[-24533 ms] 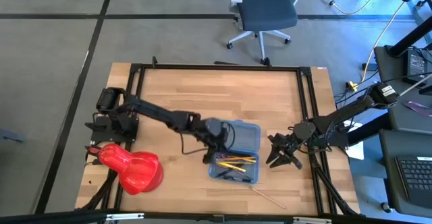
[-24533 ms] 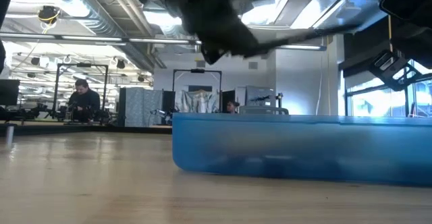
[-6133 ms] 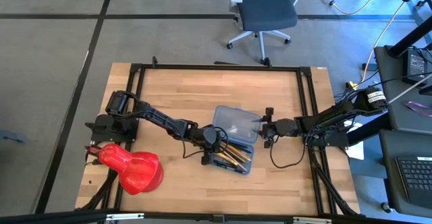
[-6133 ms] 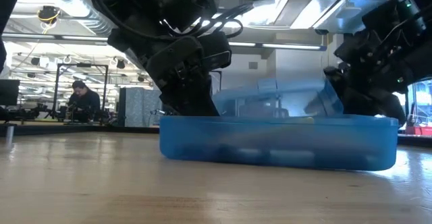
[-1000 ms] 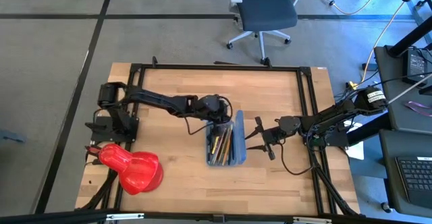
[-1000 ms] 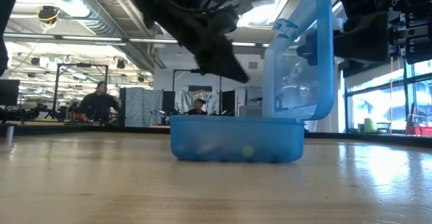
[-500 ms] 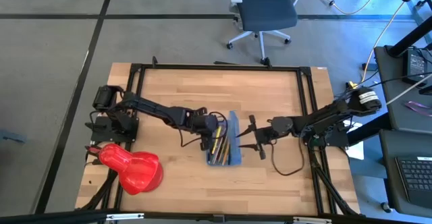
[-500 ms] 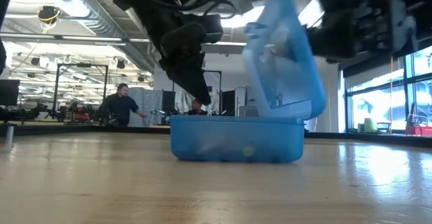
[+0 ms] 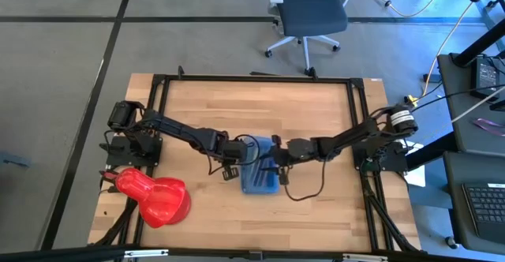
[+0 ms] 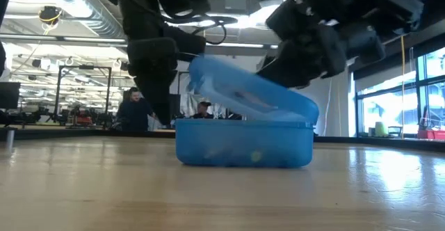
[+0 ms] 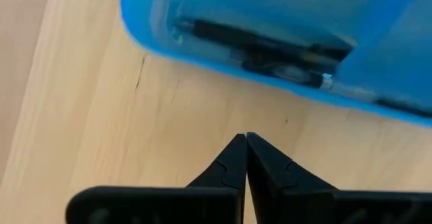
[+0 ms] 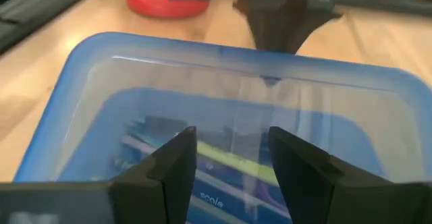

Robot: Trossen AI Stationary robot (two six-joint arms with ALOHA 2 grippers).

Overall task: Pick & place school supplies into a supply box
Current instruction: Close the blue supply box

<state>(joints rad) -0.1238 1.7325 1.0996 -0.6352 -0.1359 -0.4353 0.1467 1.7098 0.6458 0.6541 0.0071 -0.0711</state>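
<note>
The blue translucent supply box (image 9: 259, 181) sits mid-table on its base (image 10: 243, 144). Its lid (image 10: 250, 92) slants over the base, hinge edge down on the right-arm side and free edge still raised. Pens lie inside: a yellow one (image 12: 229, 162) shows through the lid and a black one (image 11: 263, 45) through the wall. My right gripper (image 9: 268, 163) is open over the lid. My left gripper (image 9: 235, 170) is shut, its tips (image 11: 246, 137) low over the wood beside the box's left wall, apart from it. My right gripper (image 12: 231, 131) lies with open fingers on the outer face of the lid (image 12: 229, 106), near its middle. It comes from the table's right, slanting down (image 10: 299, 50). The lid is tilted under it, hinge side on the base. The exact touching spot is hidden by the fingers.
A big glossy red blob-shaped object (image 9: 154, 199) lies at the table's near left corner, also visible beyond the box as a red shape (image 12: 165, 1). Bare wood lies around the box (image 9: 316, 215). People stand in the room behind (image 10: 132, 113).
My right gripper has moved toward the table's left and down, and the lid has tipped from standing upright to slanting low over the base. My left gripper has come out from above the box, toward the near-left, and sunk beside its left wall.
</note>
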